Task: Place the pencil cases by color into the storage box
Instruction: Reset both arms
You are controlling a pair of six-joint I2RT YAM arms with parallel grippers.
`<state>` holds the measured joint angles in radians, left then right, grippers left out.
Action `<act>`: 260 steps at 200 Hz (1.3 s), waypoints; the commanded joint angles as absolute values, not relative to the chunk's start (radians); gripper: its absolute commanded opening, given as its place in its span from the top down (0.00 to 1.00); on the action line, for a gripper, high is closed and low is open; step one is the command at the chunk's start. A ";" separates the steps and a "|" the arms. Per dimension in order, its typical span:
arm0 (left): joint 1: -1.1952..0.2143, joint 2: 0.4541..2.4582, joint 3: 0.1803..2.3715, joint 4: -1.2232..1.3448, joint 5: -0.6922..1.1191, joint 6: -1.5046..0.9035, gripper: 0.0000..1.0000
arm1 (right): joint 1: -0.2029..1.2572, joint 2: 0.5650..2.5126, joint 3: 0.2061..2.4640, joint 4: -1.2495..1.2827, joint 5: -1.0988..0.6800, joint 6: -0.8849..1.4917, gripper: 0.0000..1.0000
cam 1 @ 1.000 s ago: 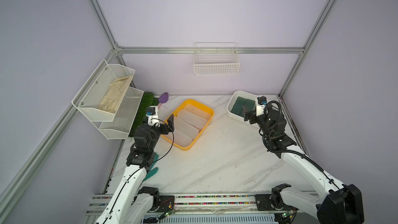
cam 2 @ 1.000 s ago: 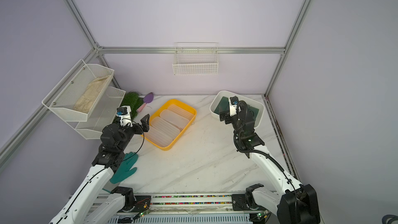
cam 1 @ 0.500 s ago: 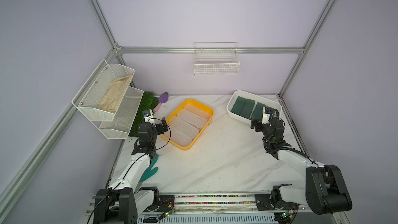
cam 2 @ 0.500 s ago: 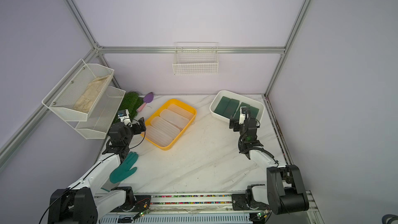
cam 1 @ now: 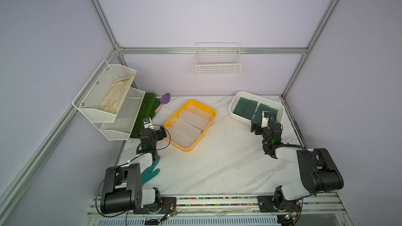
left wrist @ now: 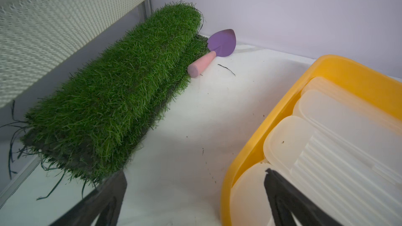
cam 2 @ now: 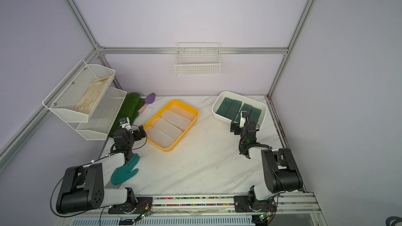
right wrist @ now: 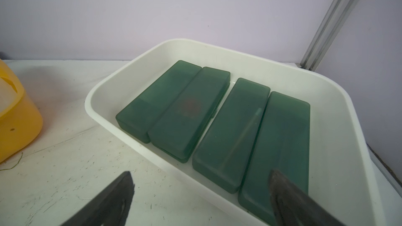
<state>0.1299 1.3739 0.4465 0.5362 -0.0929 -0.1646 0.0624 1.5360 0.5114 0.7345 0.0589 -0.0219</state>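
Top views, step: the sorting looks finished. In both top views no case lies loose on the table (cam 1: 217, 166).
Top views, green set: four green pencil cases (cam 1: 250, 108) lie side by side in the white tub (cam 1: 233, 102), at 1 o'clock on the table.
Top views, clear set: several clear pencil cases (cam 1: 189, 125) lie overlapped in a row in the yellow tray (cam 1: 211, 111), at 11 o'clock.
Top views, pincers: the left gripper (cam 1: 163, 131) is at the tray's 8 o'clock corner and the right gripper (cam 1: 261, 125) at the tub's 6 o'clock wall. Both are spread wide and empty.
Top views, next move: by my judgement nothing is left to pick, so the arms need only draw back clear of both boxes.
Top views, surroundings: a teal glove (cam 2: 125, 171) lies at 8 o'clock beside the left arm, with a grass mat (cam 1: 148, 110) and a trowel (cam 1: 163, 101) at 10 o'clock. A mesh shelf (cam 1: 104, 96) hangs on the side wall and a wire basket (cam 1: 218, 61) on the back wall. None of these blocks the arms.
Left wrist, pincer: it is wide and holds nothing. One finger (left wrist: 280, 192) shows over the nearest clear case, but whether they touch cannot be told.
Left wrist, hazard: the tray rim lies between the fingers, so a sideways swing could nudge it.
Right wrist, pincer: it is wide and empty. One finger (right wrist: 289, 194) is above the outermost green case and the other is outside the tub, over the table.
Right wrist, hazard: the tub wall runs between the fingers, so lifting straight up looks safest.
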 commanded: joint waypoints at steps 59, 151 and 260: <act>0.138 1.492 0.452 0.733 0.072 -0.084 0.00 | 0.057 1.670 0.496 0.919 0.061 -0.008 0.03; 0.114 1.510 0.328 0.955 0.006 -0.082 0.00 | 0.056 1.778 0.412 1.171 0.040 -0.024 0.03; 0.069 1.558 0.354 0.967 -0.104 -0.063 0.00 | 0.011 1.776 0.462 1.072 -0.001 0.019 0.03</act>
<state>0.0723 1.5574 0.3225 0.9714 -0.0750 -0.0849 0.0128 1.7676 0.4648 1.1027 0.0093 -0.0013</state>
